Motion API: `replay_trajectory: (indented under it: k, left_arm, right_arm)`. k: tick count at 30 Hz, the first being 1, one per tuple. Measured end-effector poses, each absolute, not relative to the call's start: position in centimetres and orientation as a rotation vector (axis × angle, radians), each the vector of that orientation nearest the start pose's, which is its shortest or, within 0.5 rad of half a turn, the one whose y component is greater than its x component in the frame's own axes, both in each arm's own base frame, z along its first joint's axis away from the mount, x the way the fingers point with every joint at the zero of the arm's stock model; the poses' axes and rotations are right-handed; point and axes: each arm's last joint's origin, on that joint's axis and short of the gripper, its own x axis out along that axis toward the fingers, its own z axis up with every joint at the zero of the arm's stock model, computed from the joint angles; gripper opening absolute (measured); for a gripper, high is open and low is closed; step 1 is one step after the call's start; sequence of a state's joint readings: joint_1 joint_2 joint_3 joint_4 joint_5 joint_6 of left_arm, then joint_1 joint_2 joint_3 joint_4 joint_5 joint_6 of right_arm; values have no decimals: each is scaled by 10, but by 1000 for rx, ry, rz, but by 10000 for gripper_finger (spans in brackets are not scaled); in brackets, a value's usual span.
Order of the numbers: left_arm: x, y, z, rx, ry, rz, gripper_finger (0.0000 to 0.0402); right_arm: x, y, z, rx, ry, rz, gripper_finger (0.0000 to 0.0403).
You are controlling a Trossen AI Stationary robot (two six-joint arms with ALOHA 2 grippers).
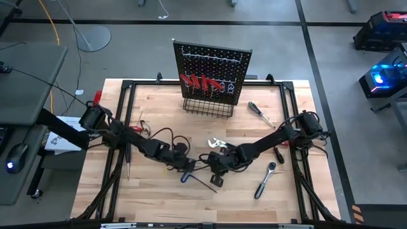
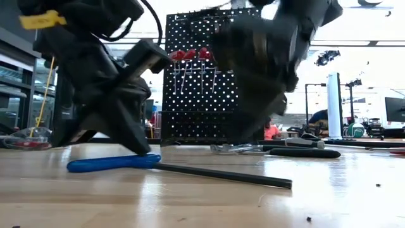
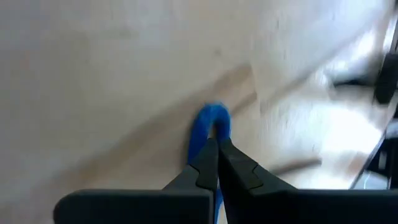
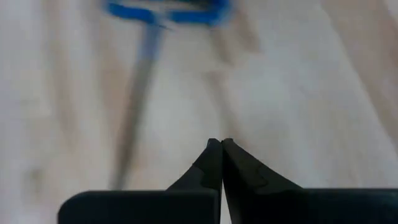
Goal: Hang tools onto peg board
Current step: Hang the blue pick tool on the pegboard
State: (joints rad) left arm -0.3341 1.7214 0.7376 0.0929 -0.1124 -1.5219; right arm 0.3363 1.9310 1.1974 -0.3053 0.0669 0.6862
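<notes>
The blue-handled T-key (image 1: 186, 179) lies flat on the table near the middle, its dark shaft (image 2: 221, 175) pointing toward the right. My left gripper (image 3: 216, 144) is shut, with its tips down at the blue handle. My right gripper (image 4: 221, 144) is shut and empty, just right of the key (image 4: 166, 12) and low over the wood. The black peg board (image 1: 213, 60) stands at the far edge with red-handled tools (image 1: 202, 83) hanging on its hooks. The silver pliers (image 1: 217, 144), chrome ratchet (image 1: 266, 180) and a black-handled screwdriver (image 1: 261, 114) lie on the table. My left gripper's shut fingertips (image 2: 142, 149) rest on the T-key's blue handle (image 3: 211, 118), near the end where the shaft joins. The fingers slant down from the table's left. The key lies flat on the table. I see no gap between the fingers, so the handle is not pinched.
A black wire basket (image 1: 206, 107) runs along the board's bottom edge. Another screwdriver (image 1: 127, 164) lies under my left arm. The pliers (image 2: 234, 149) lie close behind my right gripper. Bare wood lies toward the near edge (image 1: 159, 203).
</notes>
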Motion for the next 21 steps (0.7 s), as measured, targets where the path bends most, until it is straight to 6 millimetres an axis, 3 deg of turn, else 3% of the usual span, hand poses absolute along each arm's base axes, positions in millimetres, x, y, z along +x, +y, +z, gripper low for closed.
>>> replay_trajectory:
  k: [4,10,17,21]
  left_arm:
    - [295,-87,122,-1203,796,459,0]
    - [298,-79,142,-1121,745,343,0]
    - [288,-79,142,-743,886,187,0]
    - [287,-81,140,-506,907,74,0]
  right_arm:
    - [367,135,155,376,1019,92,0]
    - [365,141,155,375,1008,80,0]
    - [371,151,160,389,917,150,0]
    - [377,157,152,447,885,192,0]
